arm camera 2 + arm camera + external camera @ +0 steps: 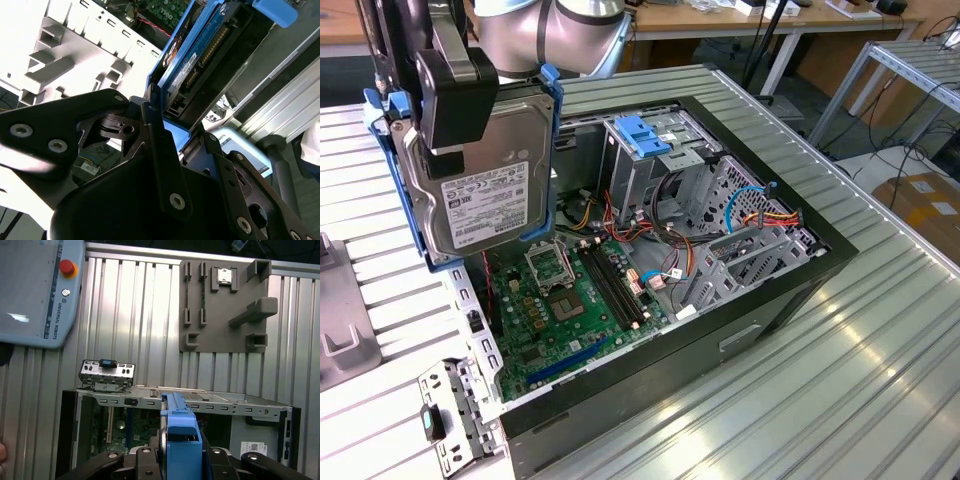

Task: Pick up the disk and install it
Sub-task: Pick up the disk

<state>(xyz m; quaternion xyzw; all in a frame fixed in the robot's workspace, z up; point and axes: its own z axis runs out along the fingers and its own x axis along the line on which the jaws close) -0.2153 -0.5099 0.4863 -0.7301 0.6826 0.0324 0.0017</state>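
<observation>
Clamping the disk (485, 190) between its black fingers, the gripper (438, 100) is pressed onto the drive's two flat faces, one finger pad (458, 92) lying over the upper part of the labelled side. The disk hangs at the exterior view's upper left, standing on edge and slightly tilted, with its label facing the camera and its light-blue carrier running round the edges. In the second wrist view the connector end of the disk (200, 65) is in plain view beyond the finger links (159, 150) that close on it. In the first wrist view the carrier's blue edge (182, 440) sits between the two finger bases, above the computer case (260, 412). The case (770, 300) lies open on its side at the centre of the exterior view, exposing the green motherboard (570, 300) and a metal drive cage topped by a bright-blue latch (645, 135). A small metal bracket (455, 410) rests on the ribbed table (840, 380) just beside the case — at the lower left.
</observation>
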